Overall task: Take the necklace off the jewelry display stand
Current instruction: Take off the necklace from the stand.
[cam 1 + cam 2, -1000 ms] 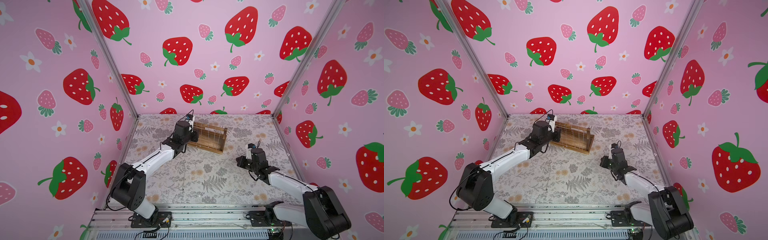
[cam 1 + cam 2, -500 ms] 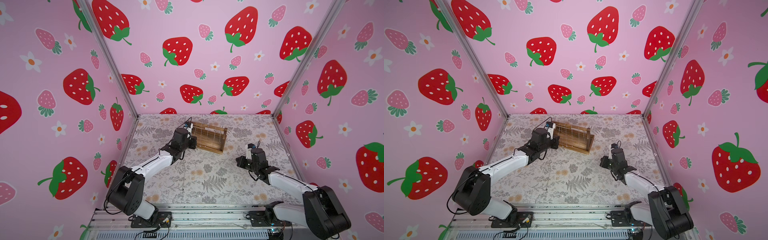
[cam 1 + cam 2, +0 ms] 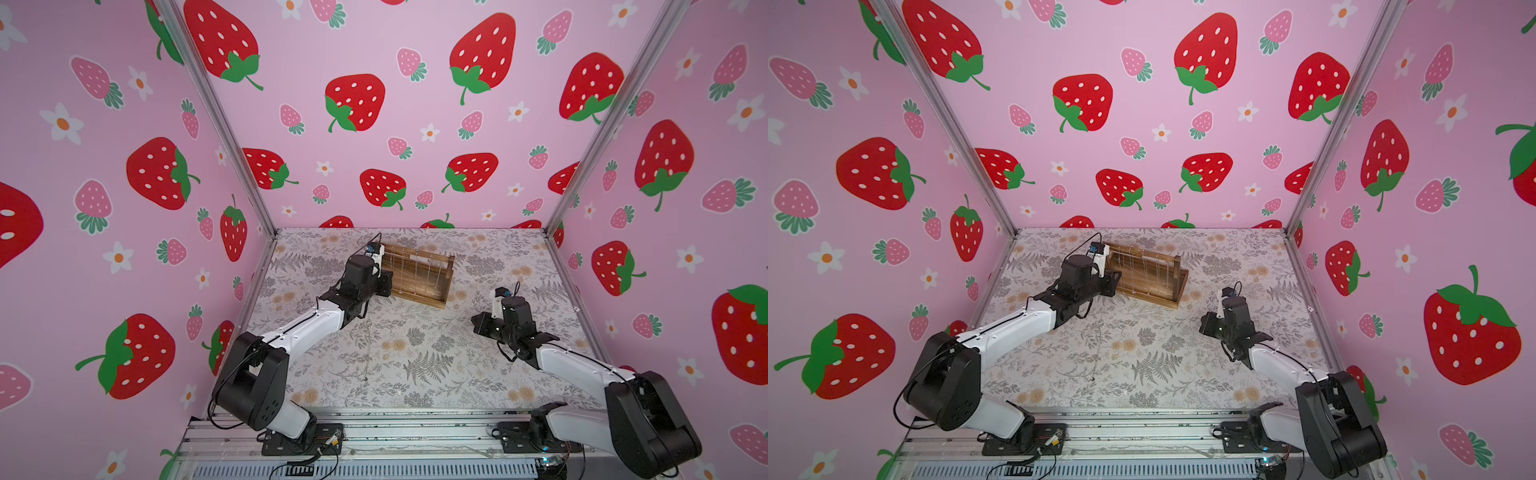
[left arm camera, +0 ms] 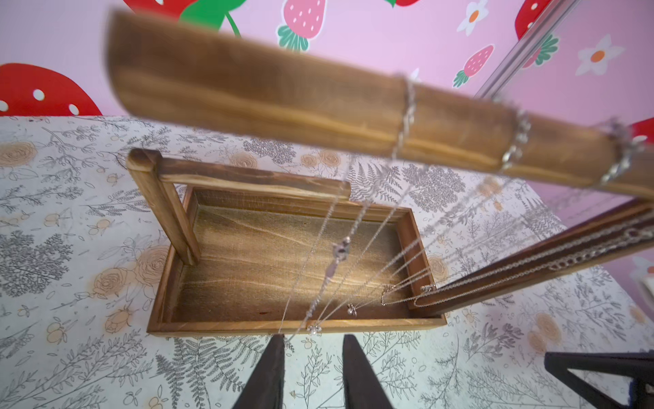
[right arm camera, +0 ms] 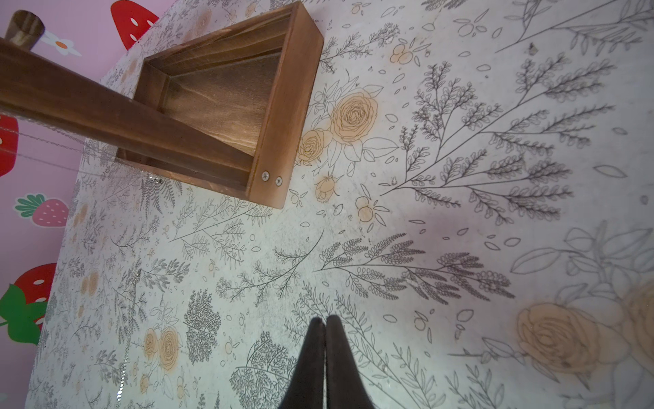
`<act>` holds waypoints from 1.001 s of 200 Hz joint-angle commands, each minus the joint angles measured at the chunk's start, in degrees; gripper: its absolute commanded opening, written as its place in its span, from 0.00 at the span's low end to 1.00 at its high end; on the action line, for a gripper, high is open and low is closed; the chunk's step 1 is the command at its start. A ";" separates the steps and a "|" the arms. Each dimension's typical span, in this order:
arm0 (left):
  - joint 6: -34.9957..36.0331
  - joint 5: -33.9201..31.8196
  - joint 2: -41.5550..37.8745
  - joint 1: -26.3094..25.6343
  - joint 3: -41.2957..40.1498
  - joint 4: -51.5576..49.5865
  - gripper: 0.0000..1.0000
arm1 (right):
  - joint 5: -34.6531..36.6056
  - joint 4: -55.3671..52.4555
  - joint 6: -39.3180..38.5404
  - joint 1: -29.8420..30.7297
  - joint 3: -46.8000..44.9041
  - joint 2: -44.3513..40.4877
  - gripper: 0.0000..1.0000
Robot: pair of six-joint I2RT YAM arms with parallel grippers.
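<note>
Left gripper (image 4: pixel 313 340): jaws parted, nothing clamped. Thin silver necklace chains (image 4: pixel 403 120) hang off the brown wooden jewelry display stand (image 3: pixel 419 276) straight ahead, with the top bar crosswise to the fingers. Right gripper (image 5: pixel 325 318): closed, empty, farther off.

The left gripper (image 4: pixel 313 345), shut a second ago, has been opened a little, a gap now being seen between its fingers (image 4: pixel 269 371). In both top views its wrist has been shifted slightly toward 6 o'clock beside the jewelry display stand (image 3: pixel 428 291).
</note>
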 commanded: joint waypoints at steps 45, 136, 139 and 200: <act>-1.17 3.95 2.14 2.14 5.58 2.05 0.30 | -0.72 0.54 0.44 -0.39 0.35 -0.10 0.07; -1.14 8.40 3.47 2.12 5.96 5.23 0.29 | -0.63 0.41 0.47 -0.49 0.26 -0.60 0.07; -1.16 8.40 3.44 2.17 5.95 5.16 0.29 | -0.71 0.43 0.52 -0.48 0.26 -0.58 0.07; -0.79 8.57 4.76 2.11 7.82 4.86 0.29 | -0.89 0.52 0.44 -0.52 0.17 -0.61 0.07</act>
